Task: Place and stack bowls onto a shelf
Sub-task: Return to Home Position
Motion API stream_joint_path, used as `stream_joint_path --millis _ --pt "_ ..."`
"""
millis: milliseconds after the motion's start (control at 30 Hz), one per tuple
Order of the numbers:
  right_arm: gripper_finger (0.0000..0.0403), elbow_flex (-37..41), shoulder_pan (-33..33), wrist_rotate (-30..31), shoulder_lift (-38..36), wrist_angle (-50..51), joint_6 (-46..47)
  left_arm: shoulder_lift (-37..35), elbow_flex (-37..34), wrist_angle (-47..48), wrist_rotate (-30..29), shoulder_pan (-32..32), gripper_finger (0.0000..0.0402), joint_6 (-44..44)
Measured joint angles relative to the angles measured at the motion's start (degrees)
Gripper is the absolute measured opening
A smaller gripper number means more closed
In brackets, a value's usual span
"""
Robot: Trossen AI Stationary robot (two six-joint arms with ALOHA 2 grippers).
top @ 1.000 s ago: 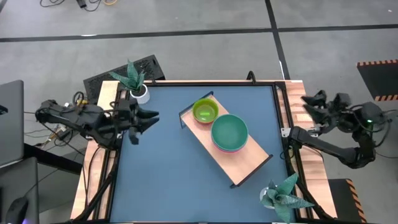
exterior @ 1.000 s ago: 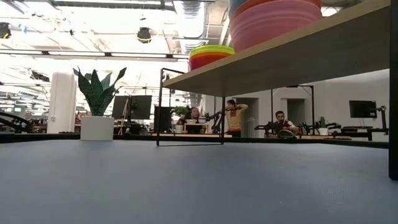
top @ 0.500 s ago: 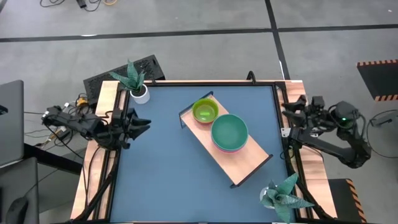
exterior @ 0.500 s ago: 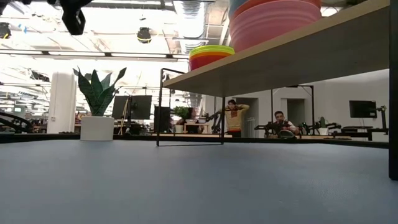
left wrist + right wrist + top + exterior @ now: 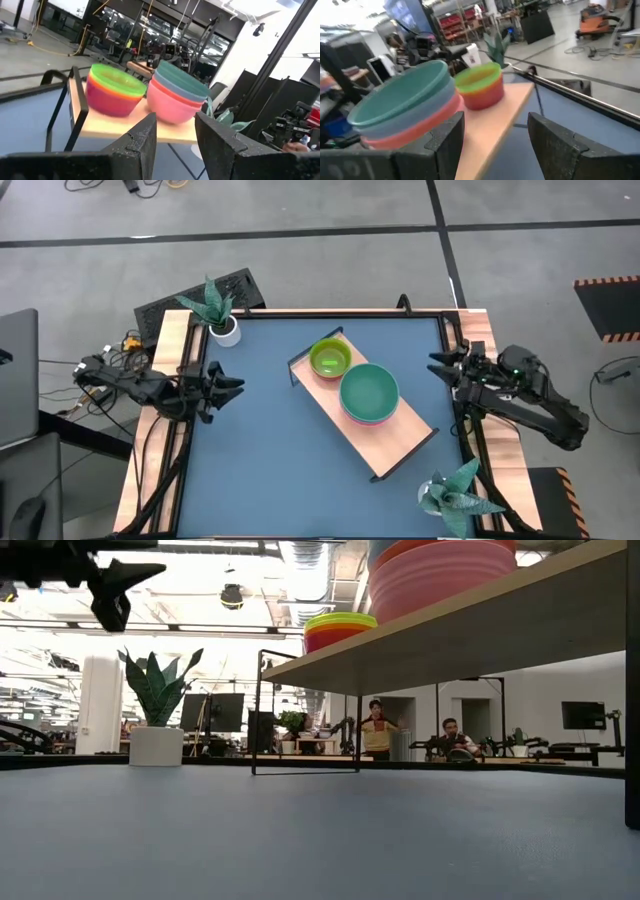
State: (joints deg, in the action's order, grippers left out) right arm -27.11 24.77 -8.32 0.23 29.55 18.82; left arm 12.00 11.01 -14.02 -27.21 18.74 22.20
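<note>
Left gripper [image 5: 228,385], frame left, and right gripper [image 5: 438,368], frame right: both spread, empty. Teal-topped stack [image 5: 369,394] sits fully on shelf [image 5: 400,442].

My left gripper [image 5: 232,387] draws back toward the table [image 5: 270,470] at its 9 o'clock edge, dropping into the low view, my right gripper [image 5: 438,367] swings inward to the 3 o'clock edge

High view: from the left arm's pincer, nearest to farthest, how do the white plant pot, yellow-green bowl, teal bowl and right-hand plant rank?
From the left pincer:
1. White plant pot, upper left corner.
2. Yellow-green bowl, on the shelf, upper end.
3. Teal bowl, mid-shelf, topping its stack.
4. Right-hand plant, lower right corner.
</note>
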Motion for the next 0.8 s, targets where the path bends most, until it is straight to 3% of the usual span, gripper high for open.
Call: stream_joint_path --millis 300,800 --pt "0.0245 6.18 -0.07 4.92 -0.02 -13.74 3.21 -2.98 -3.09 0.82 -0.06 0.0 0.0119 0.8" --pt "0.0245 19.94 -0.11 9.25 0.0 -22.91 2.77 -3.18 -3.09 7.85 -0.05 0.0 0.0119 1.45"
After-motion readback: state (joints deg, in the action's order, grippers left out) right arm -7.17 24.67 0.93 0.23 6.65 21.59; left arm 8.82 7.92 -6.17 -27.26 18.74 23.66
